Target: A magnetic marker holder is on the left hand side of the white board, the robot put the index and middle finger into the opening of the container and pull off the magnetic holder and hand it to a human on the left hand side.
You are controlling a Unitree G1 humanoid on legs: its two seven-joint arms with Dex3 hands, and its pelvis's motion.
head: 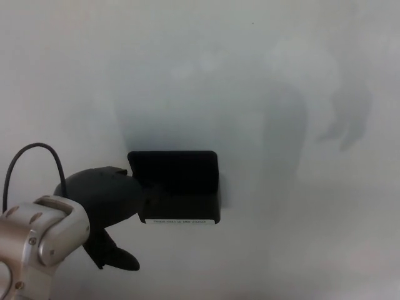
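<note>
The black magnetic marker holder (178,186) sticks to the whiteboard (250,75) left of centre, with a white label strip along its bottom edge. My left hand (103,200) sits right beside its left side. The fingers (142,195) reach to the holder's left edge, black on black, so I cannot tell whether they are inside the opening. The thumb (119,257) hangs apart below, touching nothing. My right hand does not show.
My silver left wrist (34,240) fills the bottom left corner, with a black cable (31,153) looping above it. Grey shadows lie on the board at the right.
</note>
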